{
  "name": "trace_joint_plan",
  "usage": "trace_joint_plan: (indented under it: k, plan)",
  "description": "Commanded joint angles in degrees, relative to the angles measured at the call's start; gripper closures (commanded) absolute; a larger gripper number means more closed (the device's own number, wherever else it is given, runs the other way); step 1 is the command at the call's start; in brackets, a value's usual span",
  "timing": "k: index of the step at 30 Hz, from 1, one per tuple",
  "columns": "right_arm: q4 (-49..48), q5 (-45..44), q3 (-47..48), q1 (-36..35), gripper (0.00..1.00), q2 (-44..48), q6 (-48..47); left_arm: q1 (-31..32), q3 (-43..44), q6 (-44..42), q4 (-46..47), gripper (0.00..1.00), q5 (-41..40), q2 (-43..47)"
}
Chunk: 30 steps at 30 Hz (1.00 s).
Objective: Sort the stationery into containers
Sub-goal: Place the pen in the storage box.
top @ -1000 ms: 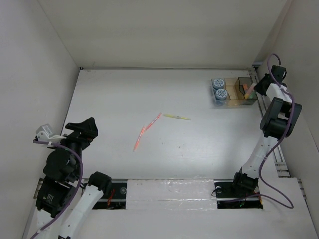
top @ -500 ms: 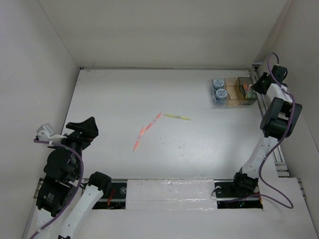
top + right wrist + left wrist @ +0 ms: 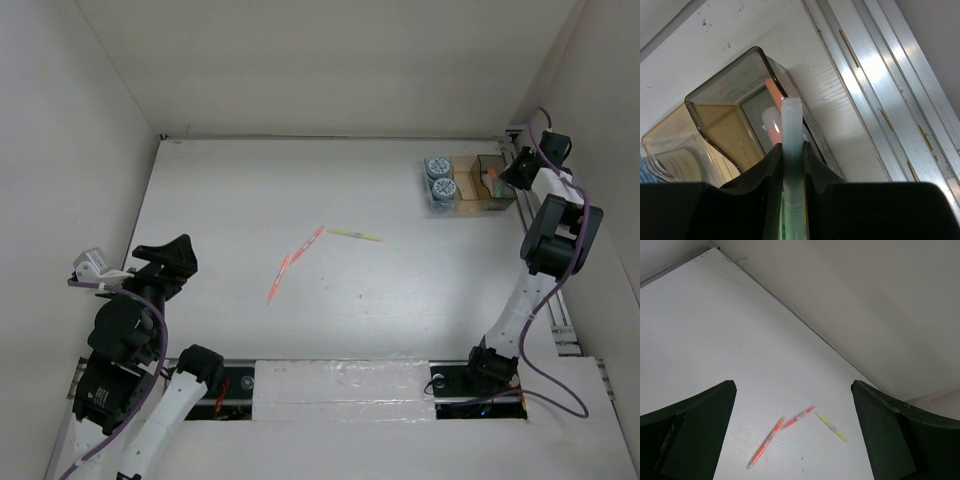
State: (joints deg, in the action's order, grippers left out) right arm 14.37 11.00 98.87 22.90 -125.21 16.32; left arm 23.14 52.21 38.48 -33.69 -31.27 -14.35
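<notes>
Marker, pale green [image 3: 791, 140]: clamped between the jaws of my right gripper [image 3: 791, 155], with its tip at the edge of the grey-tinted end compartment [image 3: 725, 85] of the organiser [image 3: 470, 200]. An orange marker [image 3: 772, 92] lies inside that compartment. Two blue-and-white pots [image 3: 442, 188] sit in the opposite end compartment. My left gripper [image 3: 792, 385] hangs with its jaws wide apart, holding nothing, well apart from the organiser. Two orange-red markers [image 3: 766, 442] and a yellow marker [image 3: 830, 426] lie near each other on the table [image 3: 230, 200].
</notes>
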Motion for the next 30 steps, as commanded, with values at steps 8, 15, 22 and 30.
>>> trace_joint_plan:
  k: [8, 15, 22, 30]
  plan:
    - [-2.3, -2.4, 1.7, -1.7, 1.00, -0.1, -3.0, -0.2, 0.4, -0.8, 2.1, 0.00, 0.9, -1.0]
    - [-1.7, -3.4, 1.1, -1.7, 0.83, 0.4, -3.0, -0.2, 0.4, -0.8, 2.1, 0.00, 0.9, -1.0]
    - [-2.2, -3.4, 1.1, -2.8, 0.60, 0.9, -3.0, -0.2, 0.4, -0.8, 2.1, 0.00, 0.9, -1.0]
    - [-3.3, -3.4, 0.0, -3.3, 0.49, 2.9, -1.9, -0.2, 0.4, -0.8, 2.1, 0.00, 0.9, -1.0]
